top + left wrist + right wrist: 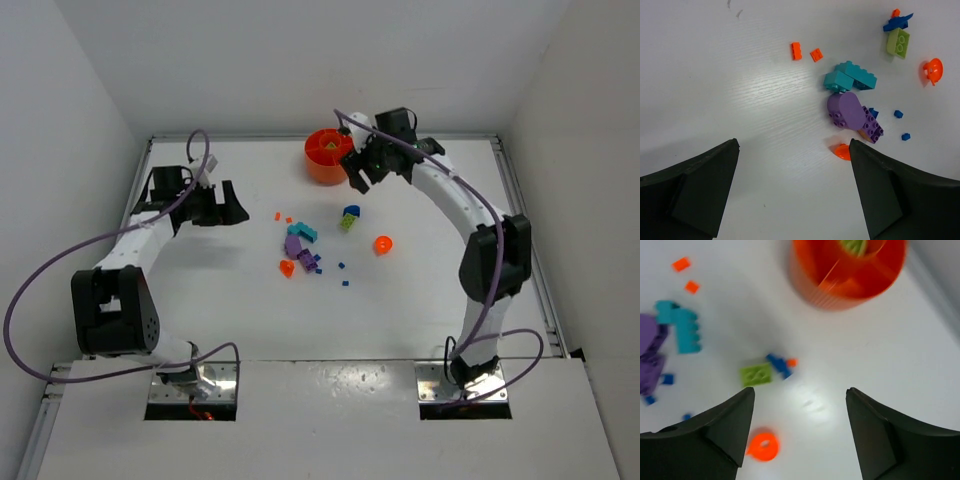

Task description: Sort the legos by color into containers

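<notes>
The round orange dish [322,158] stands at the back centre, a lime green piece [855,245] in one compartment; it also shows in the right wrist view [840,287]. Loose legos lie mid-table: cyan bricks [850,77], purple pieces [847,110], a lime green brick [898,42], a blue piece [897,23], small orange squares [796,50] and rounded orange bits [933,70]. My right gripper [368,175] is open and empty beside the dish, above the lime green brick [756,374]. My left gripper [232,212] is open and empty, left of the pile.
Walls close in the table at the back and both sides. A rounded orange bit [842,151] lies by my left gripper's right finger [890,190]. Another orange ring [762,446] lies near my right gripper's left finger [715,435]. Tiny blue squares [898,114] are scattered beside the purple pieces.
</notes>
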`<state>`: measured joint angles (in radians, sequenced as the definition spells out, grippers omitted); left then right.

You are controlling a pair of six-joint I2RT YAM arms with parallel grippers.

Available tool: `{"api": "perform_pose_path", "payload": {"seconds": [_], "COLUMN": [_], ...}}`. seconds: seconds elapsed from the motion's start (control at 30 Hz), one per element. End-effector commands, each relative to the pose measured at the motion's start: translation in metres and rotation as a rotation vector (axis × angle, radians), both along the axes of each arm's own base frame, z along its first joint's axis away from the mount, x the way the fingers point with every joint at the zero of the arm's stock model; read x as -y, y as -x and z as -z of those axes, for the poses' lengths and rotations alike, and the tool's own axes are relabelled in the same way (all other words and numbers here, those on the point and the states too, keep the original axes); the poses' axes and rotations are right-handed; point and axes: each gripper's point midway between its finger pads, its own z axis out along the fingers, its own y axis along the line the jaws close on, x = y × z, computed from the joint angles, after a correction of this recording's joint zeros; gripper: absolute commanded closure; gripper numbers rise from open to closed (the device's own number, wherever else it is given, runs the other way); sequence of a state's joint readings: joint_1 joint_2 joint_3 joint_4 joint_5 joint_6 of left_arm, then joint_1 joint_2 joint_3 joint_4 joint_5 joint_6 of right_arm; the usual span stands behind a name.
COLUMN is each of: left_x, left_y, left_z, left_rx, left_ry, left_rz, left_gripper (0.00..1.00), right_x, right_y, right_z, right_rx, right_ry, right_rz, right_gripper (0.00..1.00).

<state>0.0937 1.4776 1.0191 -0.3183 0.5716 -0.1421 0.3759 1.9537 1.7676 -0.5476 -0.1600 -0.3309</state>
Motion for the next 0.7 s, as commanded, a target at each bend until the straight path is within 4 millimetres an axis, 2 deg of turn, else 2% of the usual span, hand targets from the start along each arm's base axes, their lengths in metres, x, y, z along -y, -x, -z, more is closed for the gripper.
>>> {"api": "perform_pose_path", "payload": {"seconds": [0.0, 0.1, 0.13, 0.17, 0.2, 0.23, 0.4, 0.47, 0.57, 0.6, 0.67], "left_x": [-0.008, -0.008, -0.008, -0.008, -0.011, -0.010, -0.012, -0.011, -0.013, -0.013, -0.013], "left_y": [-0.004, 0.000, 0.002, 0.003, 0.004, 0.004, 0.009, 0.013, 0.013, 0.013, 0.011], "left_z": [-0.021, -0.032, -0.030, -0.033, -0.031, -0.034, -0.034, -0.029, -0.026, -0.026, -0.027], "left_rx": [0.089, 0.119, 0.109, 0.122, 0.112, 0.119, 0.122, 0.111, 0.110, 0.110, 0.119], "left_ry": [-0.025, -0.028, -0.027, -0.034, -0.034, -0.038, -0.054, -0.053, -0.059, -0.059, -0.060], "left_rz": [-0.007, -0.008, -0.008, -0.003, -0.012, 0.004, 0.004, 0.004, -0.003, -0.003, -0.003], "left_gripper": [0.02, 0.02, 0.02, 0.02, 0.02, 0.02, 0.02, 0.02, 0.02, 0.02, 0.02], "right_x": [-0.014, -0.022, -0.026, -0.026, -0.026, -0.025, -0.013, -0.015, -0.011, -0.020, -0.014], "right_y": [0.073, 0.104, 0.101, 0.107, 0.107, 0.107, 0.100, 0.096, 0.092, 0.093, 0.089], "right_z": [0.045, 0.070, 0.067, 0.076, 0.076, 0.086, 0.110, 0.106, 0.115, 0.113, 0.120], "right_rx": [-0.313, -0.382, -0.368, -0.387, -0.388, -0.400, -0.376, -0.298, -0.243, -0.226, -0.182], "right_ry": [-0.139, -0.163, -0.181, -0.182, -0.182, -0.164, -0.103, -0.089, -0.039, -0.033, 0.012], "right_rz": [0.046, 0.002, -0.012, -0.017, -0.017, -0.028, 0.018, 0.027, 0.039, 0.025, 0.032], "right_gripper": [0.25, 0.20, 0.20, 0.19, 0.19, 0.19, 0.16, 0.16, 0.16, 0.16, 0.17]}}
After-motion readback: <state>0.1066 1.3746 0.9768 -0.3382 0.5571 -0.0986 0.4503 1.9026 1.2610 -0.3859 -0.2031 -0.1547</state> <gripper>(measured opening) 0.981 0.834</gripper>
